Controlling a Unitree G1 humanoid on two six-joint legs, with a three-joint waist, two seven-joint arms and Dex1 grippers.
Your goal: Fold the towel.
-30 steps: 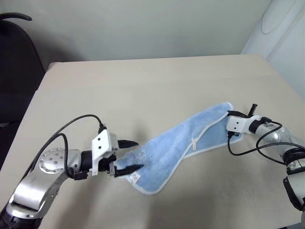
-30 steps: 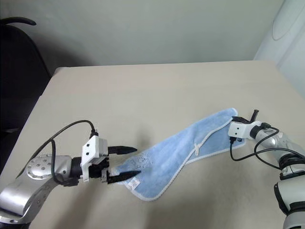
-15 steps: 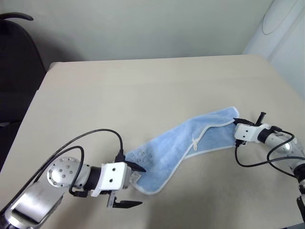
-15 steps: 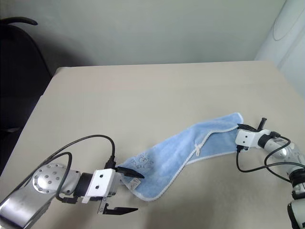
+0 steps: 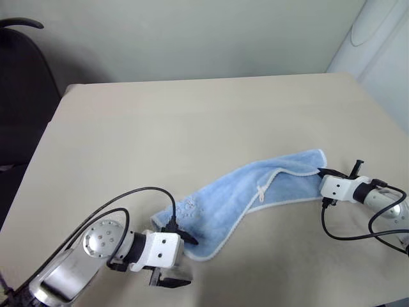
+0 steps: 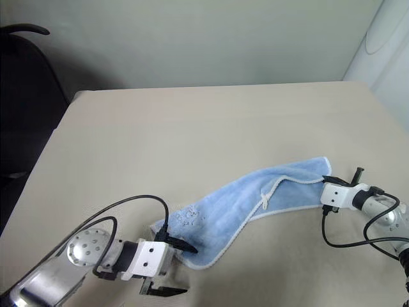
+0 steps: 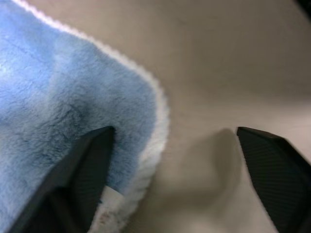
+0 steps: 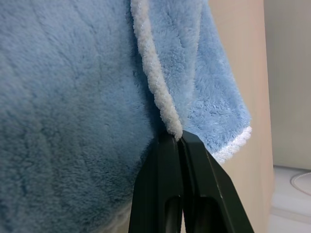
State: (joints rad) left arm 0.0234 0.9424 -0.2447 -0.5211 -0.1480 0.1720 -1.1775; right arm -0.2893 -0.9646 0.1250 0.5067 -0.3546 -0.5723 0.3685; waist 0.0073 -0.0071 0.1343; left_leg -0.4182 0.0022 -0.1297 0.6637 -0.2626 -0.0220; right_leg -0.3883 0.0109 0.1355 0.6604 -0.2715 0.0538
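The light-blue towel [image 5: 236, 195] with white trim lies stretched slantwise across the near part of the beige table [image 5: 192, 115]. My left gripper [image 5: 181, 259] is at its near-left corner, low over the table and open. One black finger [image 7: 82, 170] rests on the cloth, and the other finger [image 7: 277, 165] is over bare table past the trimmed edge [image 7: 160, 111]. My right gripper [image 5: 321, 173] is at the towel's far-right end [image 8: 73, 97], shut on the white-trimmed edge [image 8: 155, 87].
A black chair [image 5: 19, 83] stands beyond the table's left edge. A white rounded object [image 5: 377, 38] stands past the far-right corner. The table's right edge runs close to my right arm.
My left gripper sank toward the table and drew back to the towel's near-left corner, and that end now lies lower. My right gripper pulled its end toward me, drawing the towel longer.
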